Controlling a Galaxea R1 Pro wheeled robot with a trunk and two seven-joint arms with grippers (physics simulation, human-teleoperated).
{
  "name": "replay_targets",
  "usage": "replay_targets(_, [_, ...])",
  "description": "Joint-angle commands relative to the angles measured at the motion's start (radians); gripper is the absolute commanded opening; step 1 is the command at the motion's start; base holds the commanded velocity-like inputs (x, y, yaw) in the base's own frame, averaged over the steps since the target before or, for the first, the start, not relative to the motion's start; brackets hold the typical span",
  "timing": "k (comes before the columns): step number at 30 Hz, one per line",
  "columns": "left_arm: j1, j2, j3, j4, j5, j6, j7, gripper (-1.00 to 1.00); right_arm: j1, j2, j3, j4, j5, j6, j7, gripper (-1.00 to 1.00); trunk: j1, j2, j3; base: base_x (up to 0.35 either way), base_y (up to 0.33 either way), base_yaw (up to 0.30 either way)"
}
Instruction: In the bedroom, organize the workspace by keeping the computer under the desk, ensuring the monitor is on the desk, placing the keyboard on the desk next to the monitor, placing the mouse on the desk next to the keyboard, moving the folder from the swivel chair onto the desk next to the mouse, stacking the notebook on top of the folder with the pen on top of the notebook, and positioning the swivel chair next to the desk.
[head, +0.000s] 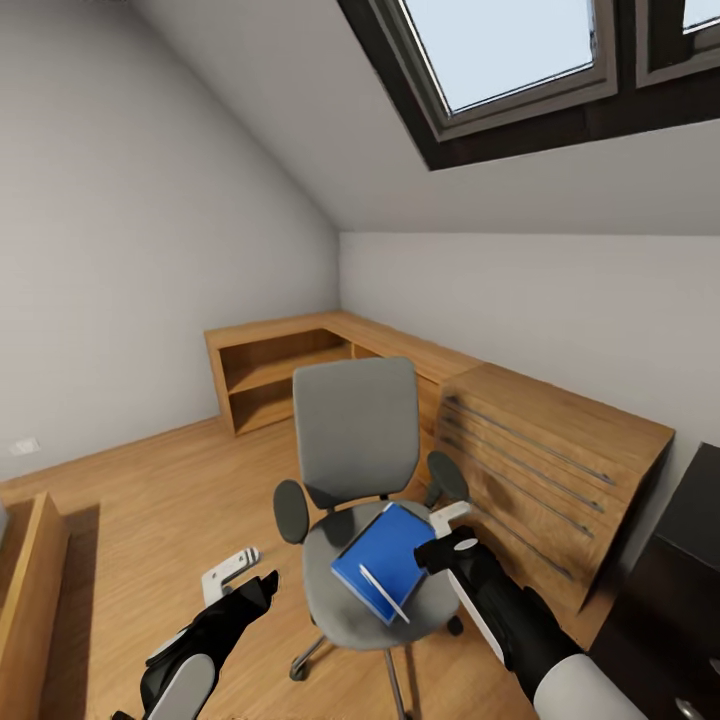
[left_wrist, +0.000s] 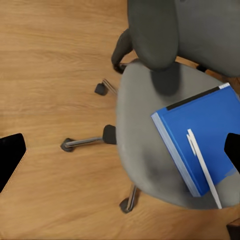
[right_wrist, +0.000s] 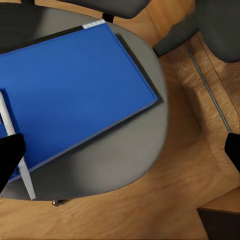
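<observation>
right gripper hangs open and empty over the folder's edge, probably lining up a grab. folder lies flat on the chair seat, pen across it. left gripper is beside the seat; can't tell its opening.

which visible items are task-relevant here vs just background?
Task things:
- swivel chair
- folder, lying on the chair seat
- pen, lying on the folder
- desk, black corner at the right edge of the head view

Just there:
- wooden drawer chest
- wooden corner shelf
- skylight
</observation>
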Motion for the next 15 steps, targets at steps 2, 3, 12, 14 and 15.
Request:
replay_targets(2, [-0.001, 0.001, -0.002, -0.001, 0.005, 0.002, 0.008, 1.0, -0.001, -0.001, 0.005, 0.002, 0.0, 0.004, -0.005, 1.0, 0.0, -0.001, -0.002, 0.0, 0.0, 0.267])
replay_targets(3, [-0.001, 0.001, -0.002, -0.001, 0.005, 0.002, 0.008, 1.0, -0.001, -0.001, 0.005, 0.003, 0.0, 0.004, -0.005, 1.0, 0.0, -0.001, -0.003, 0.0, 0.0, 0.267])
replay_targets(12, [-0.001, 0.001, -0.002, -0.001, 0.005, 0.002, 0.008, 1.0, -0.001, 0.0, 0.005, 0.007, 0.0, 0.002, -0.005, 1.0, 0.0, -0.001, -0.008, 0.0, 0.0, 0.265])
replay_targets(14, [-0.001, 0.001, -0.002, -0.001, 0.005, 0.002, 0.008, 1.0, -0.001, 0.0, 0.005, 0.007, 0.0, 0.001, -0.005, 1.0, 0.0, -0.001, -0.01, 0.0, 0.0, 0.264])
replay_targets(15, [-0.001, 0.001, -0.002, -0.001, 0.005, 0.002, 0.008, 1.0, -0.001, 0.0, 0.005, 0.007, 0.0, 0.001, -0.005, 1.0, 0.0, -0.001, -0.01, 0.0, 0.0, 0.264])
